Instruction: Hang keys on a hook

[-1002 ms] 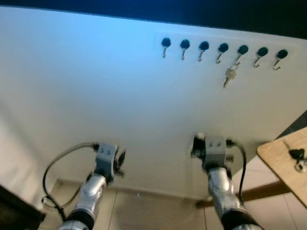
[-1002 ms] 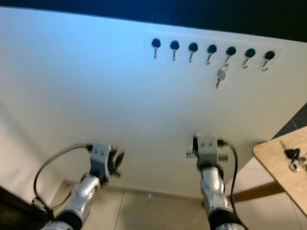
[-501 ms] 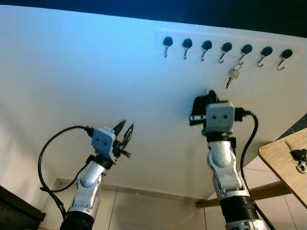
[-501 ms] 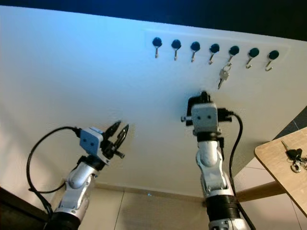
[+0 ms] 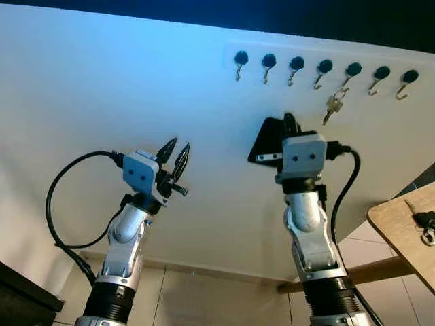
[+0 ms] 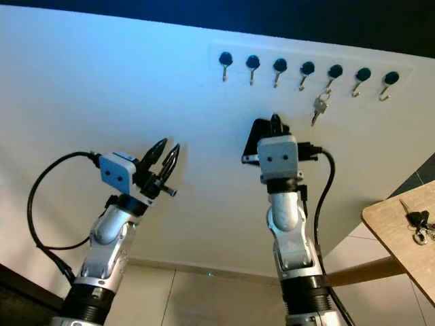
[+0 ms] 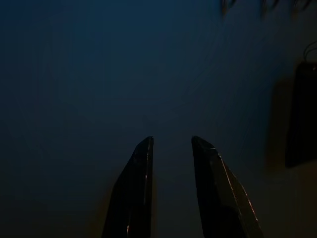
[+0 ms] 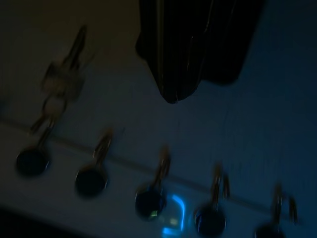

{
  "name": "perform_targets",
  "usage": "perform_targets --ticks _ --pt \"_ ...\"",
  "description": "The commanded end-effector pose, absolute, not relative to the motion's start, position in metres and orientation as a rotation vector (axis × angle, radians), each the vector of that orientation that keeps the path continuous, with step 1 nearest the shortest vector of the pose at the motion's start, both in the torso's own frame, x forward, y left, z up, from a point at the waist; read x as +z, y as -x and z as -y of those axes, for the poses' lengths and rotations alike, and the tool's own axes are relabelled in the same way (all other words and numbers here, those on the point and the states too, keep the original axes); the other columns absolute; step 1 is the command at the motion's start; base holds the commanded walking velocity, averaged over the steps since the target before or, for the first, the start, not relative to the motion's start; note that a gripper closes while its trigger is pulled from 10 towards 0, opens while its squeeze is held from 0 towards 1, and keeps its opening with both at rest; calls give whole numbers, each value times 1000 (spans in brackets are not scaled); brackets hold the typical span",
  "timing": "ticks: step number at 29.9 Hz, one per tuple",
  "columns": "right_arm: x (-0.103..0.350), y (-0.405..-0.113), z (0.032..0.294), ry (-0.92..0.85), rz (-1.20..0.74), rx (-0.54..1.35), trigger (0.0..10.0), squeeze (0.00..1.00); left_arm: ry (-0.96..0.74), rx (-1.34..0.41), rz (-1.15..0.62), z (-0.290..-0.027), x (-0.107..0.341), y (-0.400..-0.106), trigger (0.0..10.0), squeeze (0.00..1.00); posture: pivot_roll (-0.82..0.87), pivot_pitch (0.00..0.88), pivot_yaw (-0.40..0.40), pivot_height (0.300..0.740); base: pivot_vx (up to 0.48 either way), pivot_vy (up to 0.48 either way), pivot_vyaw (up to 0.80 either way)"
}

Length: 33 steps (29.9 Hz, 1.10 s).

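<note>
Closest in, both arms are raised in front of the white wall [image 5: 122, 88]. The left gripper [image 5: 175, 151] sits lower and off to the left with its jaws a little apart and nothing between them; the left wrist view confirms a clear gap between the two black fingers [image 7: 133, 193]. The right gripper [image 5: 280, 132] is higher, pointing up toward the hook rail, and honestly I cannot tell whether its jaws are apart or together: from the head it's just a dark lump and the right wrist view is dim and blurry. Over on the right edge there's a wooden worktop [image 5: 394, 224] with a bunch of keys [image 5: 423, 223] lying on it, well apart from either gripper. Further back, up on the wall, is the row of hooks [image 5: 324, 68], seven black-capped ones, and one set of hanging keys [image 5: 332, 105] is already dangling from the fifth hook from the left, just above and to the right of the right gripper. So my read: one set is hung and the arm is near the rail, the left gripper isn't carrying anything, though the right one is holding a flat black item with a ring on it. If the job covers the bunch on the worktop, a later move would mean turning right, reaching down to it and pinching the ring cleanly, then lining it up with a free hook.
</note>
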State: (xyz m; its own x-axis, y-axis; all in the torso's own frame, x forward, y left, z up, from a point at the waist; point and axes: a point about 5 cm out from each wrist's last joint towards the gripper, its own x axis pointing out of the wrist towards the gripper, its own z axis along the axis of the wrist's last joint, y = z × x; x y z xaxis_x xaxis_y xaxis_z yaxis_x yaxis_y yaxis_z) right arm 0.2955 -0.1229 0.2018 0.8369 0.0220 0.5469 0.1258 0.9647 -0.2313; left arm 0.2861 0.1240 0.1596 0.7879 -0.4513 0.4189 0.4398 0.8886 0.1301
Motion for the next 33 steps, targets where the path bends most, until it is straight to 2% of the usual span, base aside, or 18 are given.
perform_targets --ticks 1,16,33 --pt "213 -294 120 261 605 -51 10000 0 -3 -506 466 -116 164 -285 10000 0 67 35 -66 740 0 0 0" --pt "243 -296 115 201 631 -22 10000 0 -8 -526 474 -111 177 -284 10000 0 69 32 -71 740 0 0 0" --pt "253 -299 120 183 607 -50 10000 0 -18 -562 463 -104 179 -283 10000 0 67 35 -71 740 0 0 0"
